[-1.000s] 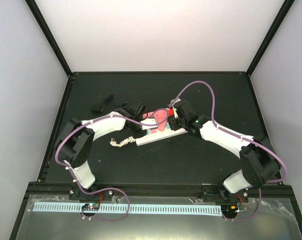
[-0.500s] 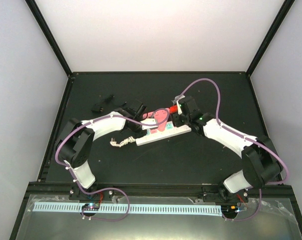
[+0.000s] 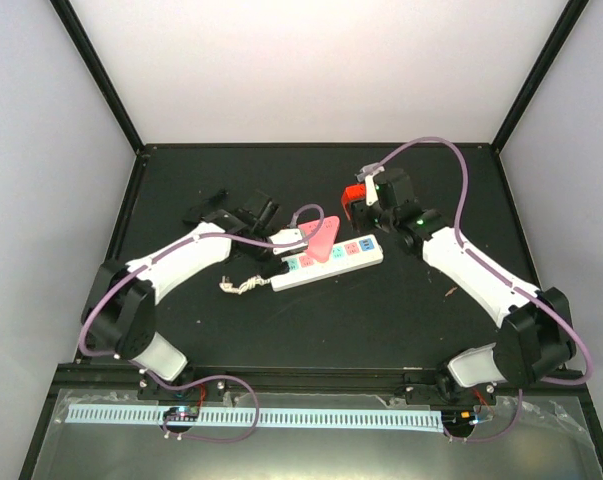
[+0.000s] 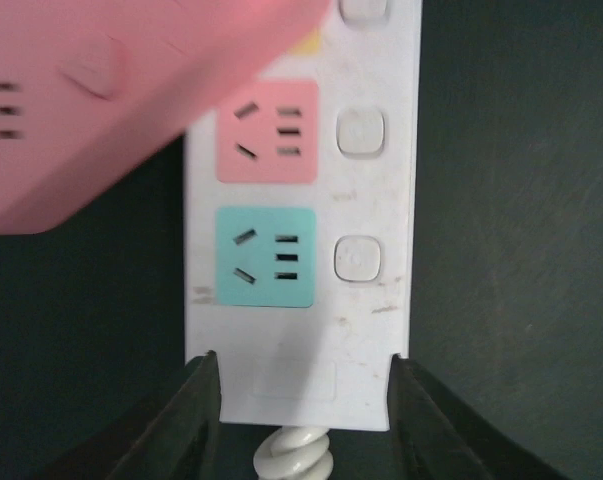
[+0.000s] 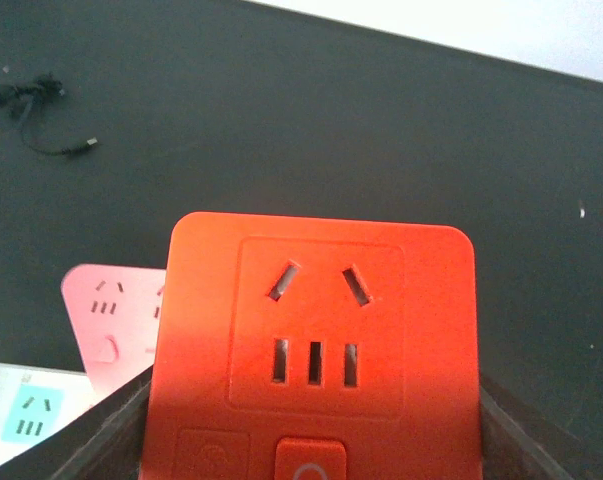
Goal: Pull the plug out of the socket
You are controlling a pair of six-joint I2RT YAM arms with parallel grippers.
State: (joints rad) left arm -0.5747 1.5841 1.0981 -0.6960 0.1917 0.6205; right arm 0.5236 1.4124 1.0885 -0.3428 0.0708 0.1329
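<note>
The socket point(image 3: 353, 255) is a long white strip lying slantwise mid-table, its bundled cord at the left end. The plug point(image 3: 356, 193), an orange-red square block, hangs clear of the strip at the back right, with my right gripper point(image 3: 369, 207) shut on it. In the right wrist view the plug point(image 5: 316, 330) fills the space between the fingers of the gripper point(image 5: 316, 440). My left gripper point(image 3: 270, 267) is at the strip's cord end. The left wrist view shows this gripper point(image 4: 306, 375) open, fingertips point(image 4: 206, 395) over the socket's point(image 4: 376, 80) corners.
A pink adapter block point(image 3: 321, 237) still sits on the strip, also seen in the wrist views point(image 4: 101, 100) point(image 5: 106, 320). A small black object point(image 3: 206, 210) lies at the back left and a thin black wire point(image 5: 36, 95) on the mat. Black frame posts bound the table.
My right gripper has carried the orange-red plug up and back to the right, off the strip. The left jaws have opened and the left arm has risen a little.
</note>
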